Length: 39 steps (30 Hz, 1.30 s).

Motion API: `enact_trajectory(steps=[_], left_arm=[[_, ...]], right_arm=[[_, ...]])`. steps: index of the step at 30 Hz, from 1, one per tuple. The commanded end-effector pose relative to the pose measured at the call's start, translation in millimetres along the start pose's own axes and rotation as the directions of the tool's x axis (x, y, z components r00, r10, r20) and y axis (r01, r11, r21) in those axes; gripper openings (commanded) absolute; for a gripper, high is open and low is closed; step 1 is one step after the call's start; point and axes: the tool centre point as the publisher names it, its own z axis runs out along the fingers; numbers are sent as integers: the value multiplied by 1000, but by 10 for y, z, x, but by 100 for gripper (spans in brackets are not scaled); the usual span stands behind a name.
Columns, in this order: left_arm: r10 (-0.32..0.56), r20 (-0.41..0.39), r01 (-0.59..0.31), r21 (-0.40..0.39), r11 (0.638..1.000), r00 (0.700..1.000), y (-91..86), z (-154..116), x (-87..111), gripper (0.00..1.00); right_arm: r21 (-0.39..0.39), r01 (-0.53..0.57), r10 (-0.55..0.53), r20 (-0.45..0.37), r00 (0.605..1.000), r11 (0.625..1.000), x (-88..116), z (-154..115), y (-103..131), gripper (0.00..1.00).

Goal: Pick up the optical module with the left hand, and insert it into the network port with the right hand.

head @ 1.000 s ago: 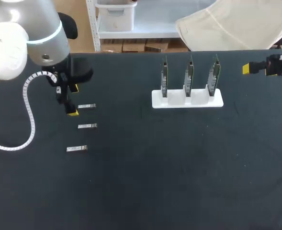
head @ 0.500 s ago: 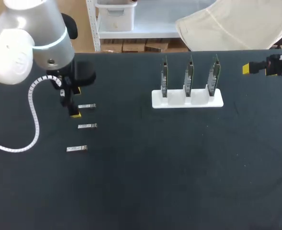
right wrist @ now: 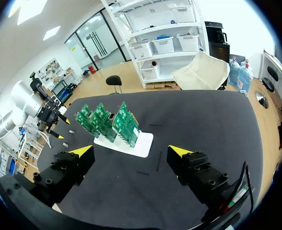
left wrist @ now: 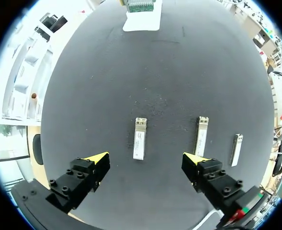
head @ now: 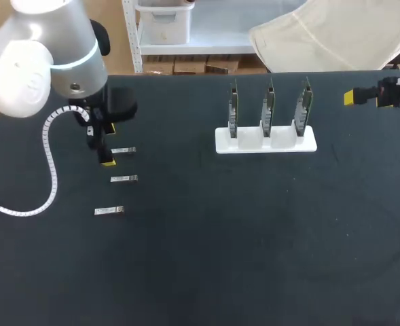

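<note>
evidently the left hand (left wrist: 146, 159) was spread over the optical module (left wrist: 140, 138). it was judged light, rigid, best pinched across its long sides.

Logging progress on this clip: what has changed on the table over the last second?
The left arm shifted slightly toward the farthest optical module, bringing the open left gripper closer to it. Nothing was gripped or released. All three modules, the white board holder and the right gripper stayed where they were.
</note>
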Motion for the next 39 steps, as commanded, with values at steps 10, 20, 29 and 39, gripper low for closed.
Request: enact_trajectory(steps=[10, 20, 29, 39], left_arm=[[2, -19, -1, 18, 1000, 1000, 45, 161, -50, 100], [-1, -19, 1, 35, 999, 1000, 63, 180, -44, 100], [18, -41, -16, 49, 999, 999, 40, 208, -43, 100], [18, -46, -15, 57, 998, 999, 45, 219, -48, 100]], right_arm=[[0, 0, 0, 0, 1000, 1000, 0, 0, 0, 100], [0, 0, 0, 0, 1000, 1000, 0, 0, 0, 100], [0, 0, 0, 0, 1000, 1000, 0, 0, 0, 100], [0, 0, 0, 0, 1000, 1000, 0, 0, 0, 100]])
